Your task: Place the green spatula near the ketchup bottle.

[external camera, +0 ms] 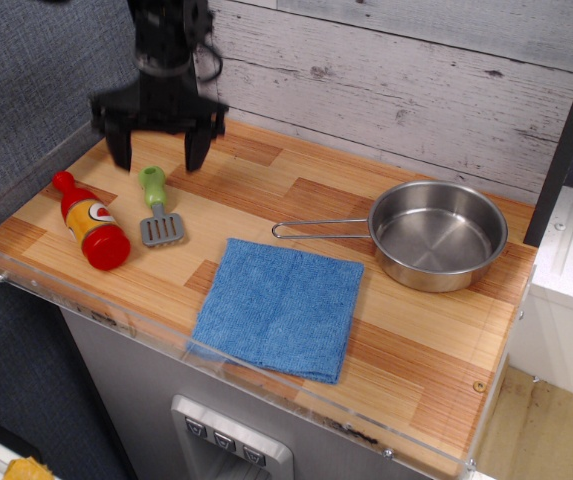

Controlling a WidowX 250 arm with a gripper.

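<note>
Hovering above the back-left part of the counter (266, 190), the hand (158, 152) is hanging with its two fingers (197, 148) spread wide apart and nothing between them. It's a bit motion-blurred, but the gap is easy to see, and neither finger is touching anything on the wood.

The green spatula (155, 206) is lying flat on the counter right below that gap, clear of the fingertips. Its chunky green handle is pointing toward the back wall and its grey slotted blade is pointing toward the front edge.

The ketchup bottle (89, 222) is lying on its side just to the left of the spatula, close but not touching, with the knob cap angled toward the back-left and its fat end toward the front.

Further right, a blue cloth (278, 306) is lying flat near the front edge, and a steel pan (437, 233) is sitting at the right side with its wire handle reaching left over the wood, well apart from the spatula.
</note>
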